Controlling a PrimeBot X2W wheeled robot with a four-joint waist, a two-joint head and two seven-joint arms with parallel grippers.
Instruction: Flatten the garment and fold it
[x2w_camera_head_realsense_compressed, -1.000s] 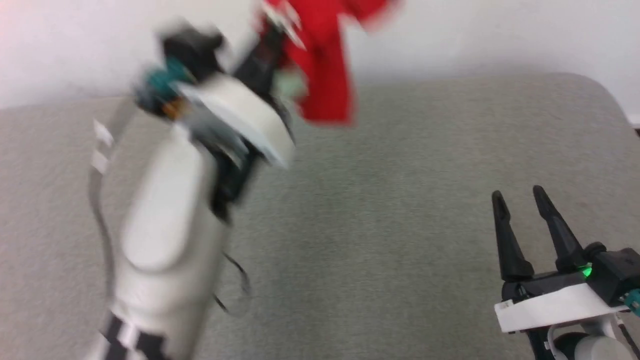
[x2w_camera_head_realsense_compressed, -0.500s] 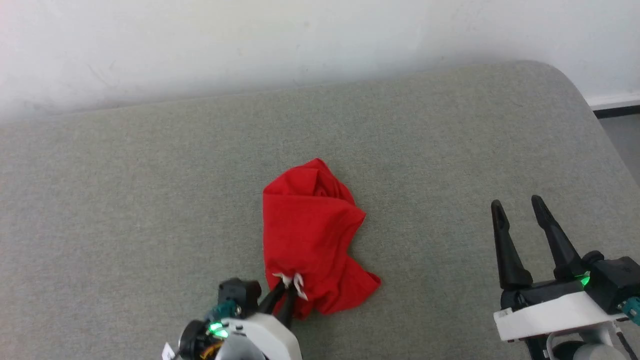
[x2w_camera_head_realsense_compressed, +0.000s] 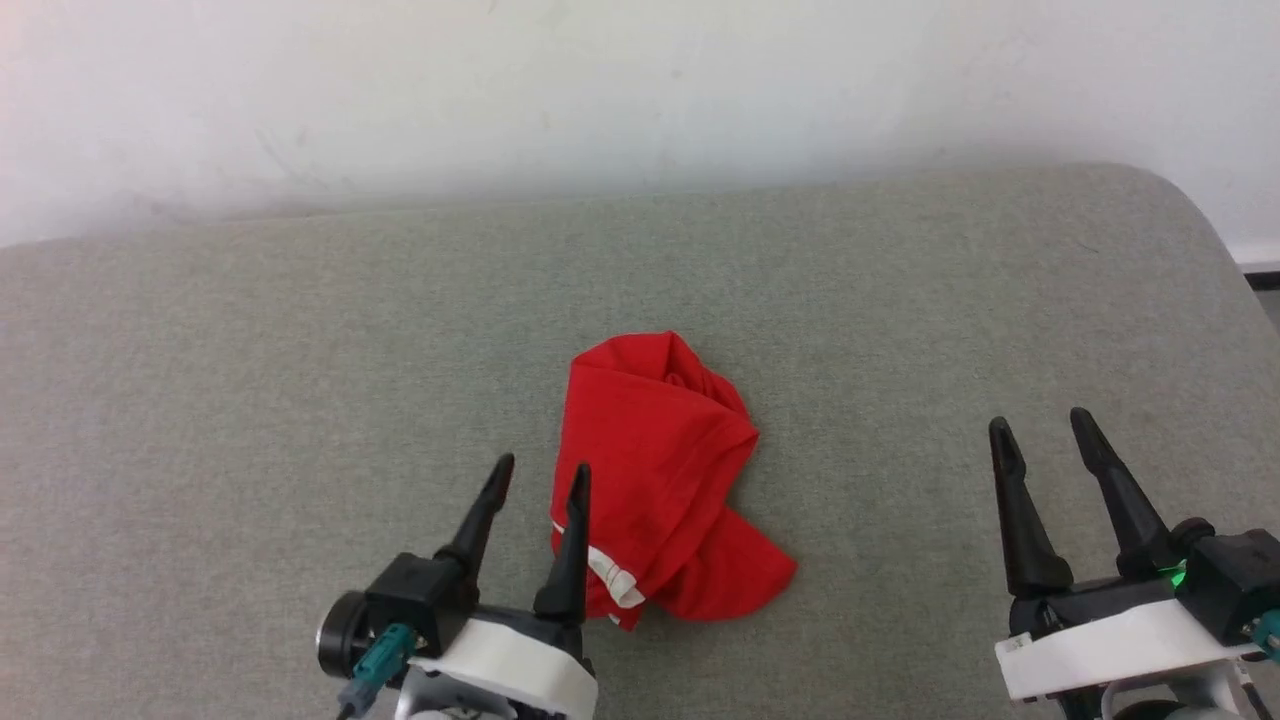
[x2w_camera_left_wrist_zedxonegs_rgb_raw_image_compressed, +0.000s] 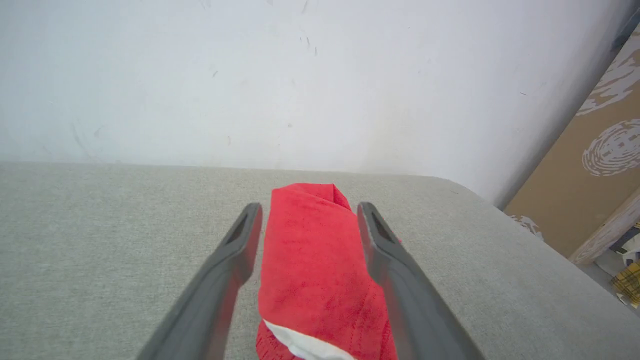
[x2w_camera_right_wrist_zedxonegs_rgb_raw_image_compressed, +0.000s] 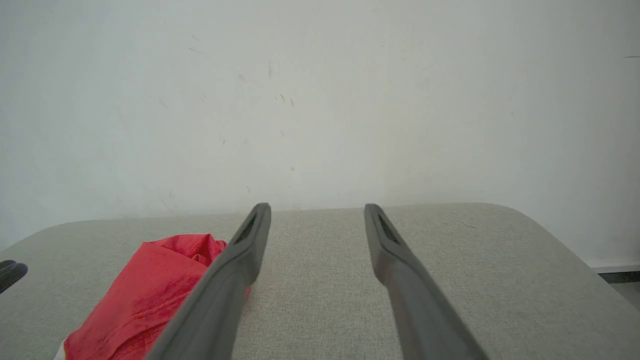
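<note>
The garment (x2w_camera_head_realsense_compressed: 660, 480) is a red crumpled heap with a bit of white trim near its front edge, lying mid-way across the grey cushion (x2w_camera_head_realsense_compressed: 250, 380). My left gripper (x2w_camera_head_realsense_compressed: 540, 475) stands open at the heap's near left edge, its right finger over the cloth's edge, holding nothing. In the left wrist view the garment (x2w_camera_left_wrist_zedxonegs_rgb_raw_image_compressed: 312, 280) lies between and beyond the spread fingers of the gripper (x2w_camera_left_wrist_zedxonegs_rgb_raw_image_compressed: 307, 212). My right gripper (x2w_camera_head_realsense_compressed: 1040, 430) is open at the lower right, well apart from the cloth. From the right wrist view the garment (x2w_camera_right_wrist_zedxonegs_rgb_raw_image_compressed: 145, 295) sits to the left of the open gripper (x2w_camera_right_wrist_zedxonegs_rgb_raw_image_compressed: 317, 210).
A white wall (x2w_camera_head_realsense_compressed: 640, 90) backs the cushion. The cushion's rounded right corner (x2w_camera_head_realsense_compressed: 1190, 210) drops to the floor. A brown patterned panel (x2w_camera_left_wrist_zedxonegs_rgb_raw_image_compressed: 595, 165) stands off the right side in the left wrist view. Bare cushion lies left and right of the heap.
The left arm swung the garment down from the air onto the cushion, then let go and its jaws opened. The head view shifted a little. The right gripper stayed put.
</note>
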